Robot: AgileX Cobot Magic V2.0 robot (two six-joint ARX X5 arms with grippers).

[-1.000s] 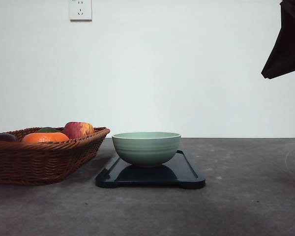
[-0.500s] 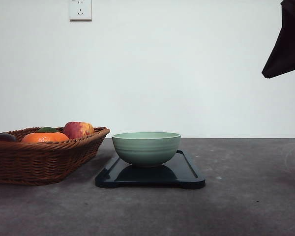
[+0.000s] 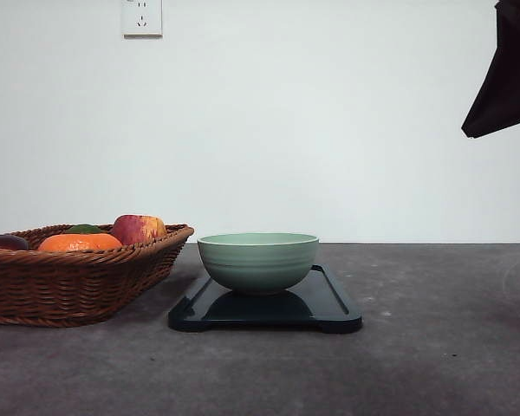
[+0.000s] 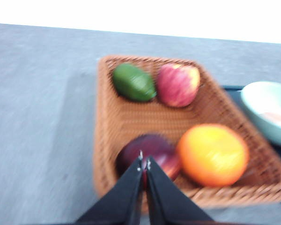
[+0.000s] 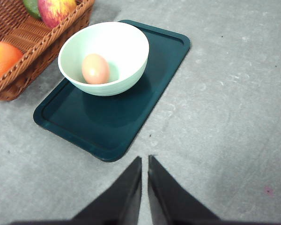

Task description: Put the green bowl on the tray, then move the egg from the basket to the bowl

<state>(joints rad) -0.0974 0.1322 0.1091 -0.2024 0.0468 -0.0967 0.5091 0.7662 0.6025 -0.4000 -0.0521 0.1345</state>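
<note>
The green bowl (image 3: 258, 260) stands on the dark tray (image 3: 329, 305) in the middle of the table. Seen from the right wrist, the egg (image 5: 95, 68) lies inside the bowl (image 5: 126, 47), which sits toward one end of the tray (image 5: 131, 117). My right gripper (image 5: 144, 159) is shut, high above the table beside the tray, holding nothing. The wicker basket (image 3: 69, 282) sits left of the tray. My left gripper (image 4: 144, 164) is shut with nothing in it, hovering over the basket (image 4: 112, 126) near a dark purple fruit (image 4: 152, 152). The bowl's edge (image 4: 267, 110) shows beside the basket.
The basket holds an orange (image 4: 212, 154), a red-yellow apple (image 4: 178, 84), a green fruit (image 4: 134, 82) and the purple fruit. A wall socket (image 3: 142, 16) is on the wall behind. Part of the right arm (image 3: 507, 78) hangs at the upper right. Grey tabletop lies right of the tray.
A dark bit of the left arm at the front view's left edge has gone out of sight. Bowl, tray and basket have not moved.
</note>
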